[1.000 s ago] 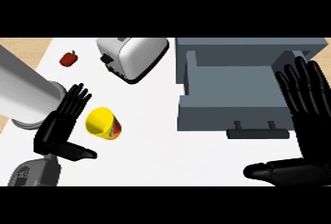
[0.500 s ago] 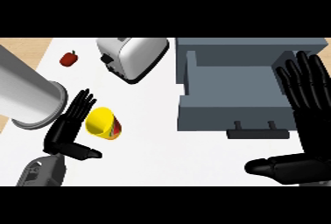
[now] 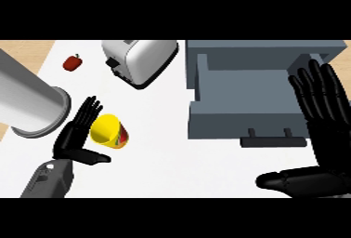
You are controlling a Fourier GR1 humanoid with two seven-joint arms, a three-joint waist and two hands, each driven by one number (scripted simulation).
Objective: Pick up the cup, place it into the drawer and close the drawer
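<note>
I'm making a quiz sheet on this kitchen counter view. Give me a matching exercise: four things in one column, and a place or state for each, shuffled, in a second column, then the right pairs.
Things:
1. cup
2. drawer
3. toaster
4. red pepper

Places or states:
A. pulled open, nothing visible inside
B. small, near the counter's far left edge
C. standing upright, just right of the left hand's fingers
D. white, between the small red thing and the grey unit

Pairs: 1-C, 2-A, 3-D, 4-B
</note>
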